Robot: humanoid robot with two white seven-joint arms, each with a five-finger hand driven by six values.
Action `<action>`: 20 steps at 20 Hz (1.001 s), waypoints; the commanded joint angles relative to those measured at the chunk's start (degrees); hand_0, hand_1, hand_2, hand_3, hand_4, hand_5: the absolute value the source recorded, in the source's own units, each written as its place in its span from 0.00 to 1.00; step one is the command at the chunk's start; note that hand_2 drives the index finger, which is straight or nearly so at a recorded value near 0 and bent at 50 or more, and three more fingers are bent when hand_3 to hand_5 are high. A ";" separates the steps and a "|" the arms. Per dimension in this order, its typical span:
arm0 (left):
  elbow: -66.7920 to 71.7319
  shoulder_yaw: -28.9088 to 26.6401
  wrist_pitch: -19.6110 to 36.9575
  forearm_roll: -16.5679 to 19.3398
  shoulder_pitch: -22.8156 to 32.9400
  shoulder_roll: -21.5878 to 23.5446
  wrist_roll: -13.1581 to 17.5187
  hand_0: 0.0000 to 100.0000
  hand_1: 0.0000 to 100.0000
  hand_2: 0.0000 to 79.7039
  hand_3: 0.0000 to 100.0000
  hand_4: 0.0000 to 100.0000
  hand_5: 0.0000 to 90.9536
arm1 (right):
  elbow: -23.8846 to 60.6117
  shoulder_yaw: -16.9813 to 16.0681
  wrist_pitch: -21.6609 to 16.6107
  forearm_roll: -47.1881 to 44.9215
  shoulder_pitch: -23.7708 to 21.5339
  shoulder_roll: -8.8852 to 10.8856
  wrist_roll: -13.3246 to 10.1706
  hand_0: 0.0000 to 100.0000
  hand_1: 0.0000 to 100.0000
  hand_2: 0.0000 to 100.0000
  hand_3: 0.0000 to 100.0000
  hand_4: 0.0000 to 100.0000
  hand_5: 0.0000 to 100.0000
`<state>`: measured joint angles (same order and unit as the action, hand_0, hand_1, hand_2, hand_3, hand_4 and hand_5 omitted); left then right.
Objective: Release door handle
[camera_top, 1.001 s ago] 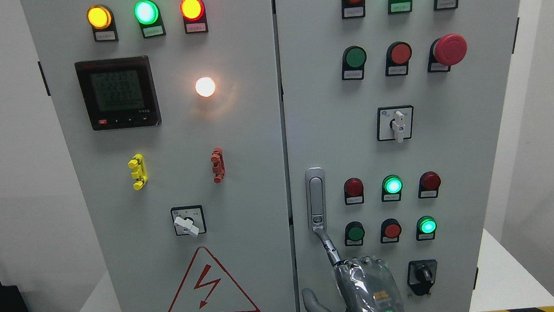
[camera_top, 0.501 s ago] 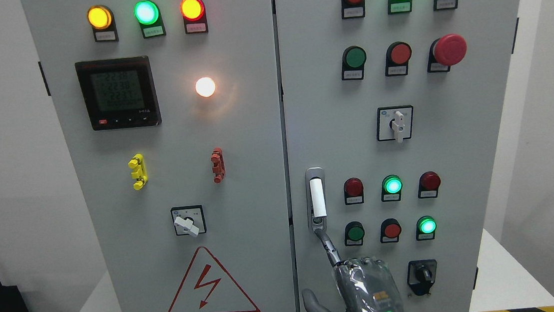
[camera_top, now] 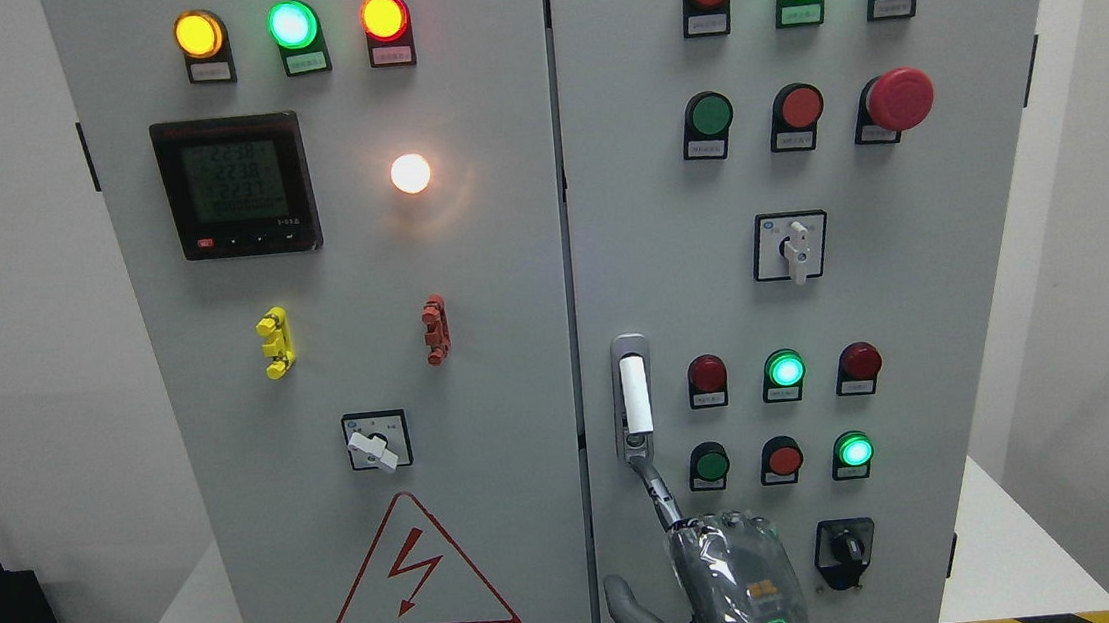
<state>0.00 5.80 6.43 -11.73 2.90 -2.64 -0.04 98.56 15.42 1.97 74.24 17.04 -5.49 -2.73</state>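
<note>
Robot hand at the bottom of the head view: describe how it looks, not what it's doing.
Only one hand shows. It is grey metal with a glossy, clear-looking shell over the back, an orange marking and a small green-lit oval near the wrist. Its fingers are slim, jointed grey segments, and the thumb is plain matte grey. No cables are visible.

Bright, even room light, sharp focus throughout — the white lamp (camera_top: 411, 173) throws a soft glare halo on the grey cabinet (camera_top: 509, 255); shadows faint, lens tilt at the edges.

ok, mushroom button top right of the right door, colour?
Red, seen clearly in the head view: mushroom button.
</note>
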 commanded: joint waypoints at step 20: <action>-1.76 0.00 -0.01 0.04 0.00 0.00 -0.05 0.12 0.39 0.00 0.00 0.00 0.00 | 0.75 1.37 -0.47 -0.14 0.10 -0.04 -1.66 0.36 0.38 0.00 1.00 0.99 0.99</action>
<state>0.00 5.80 6.43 -11.71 2.90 -2.64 -0.04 98.86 16.28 1.51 74.12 17.46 -5.54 -4.23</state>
